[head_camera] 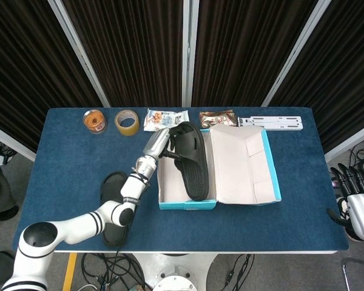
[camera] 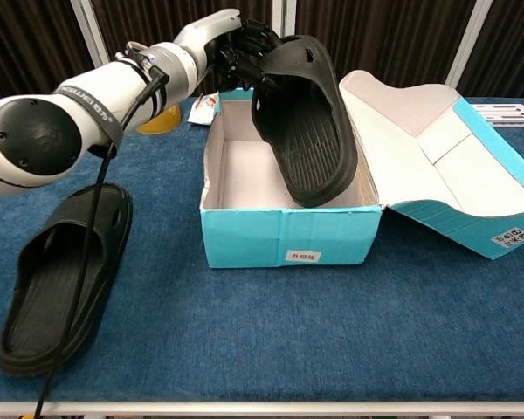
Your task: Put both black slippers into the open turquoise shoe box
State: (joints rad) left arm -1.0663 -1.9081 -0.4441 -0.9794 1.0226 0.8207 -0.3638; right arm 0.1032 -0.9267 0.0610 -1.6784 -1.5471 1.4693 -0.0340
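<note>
On the blue surface [head_camera: 60, 157], at its left, one black slipper [camera: 61, 275] lies flat, sole down, well apart from the turquoise shoe box [camera: 288, 240]. The left hand [camera: 231, 48] has its fingers [camera: 255, 35] wrapped around the strap end of the other black slipper [camera: 306, 118], which tilts down into the box's open compartment. Far right, the right hand [head_camera: 358, 203] hangs off the surface, fingers apart, holding nothing.

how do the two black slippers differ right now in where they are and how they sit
The black rubber slipper in the left hand is held over the open turquoise cardboard shoe box, tilted with its ridged footbed showing; the other black rubber slipper lies flat on the blue table, footbed up, untouched. The left hand grips only the first. Both look identical.
</note>
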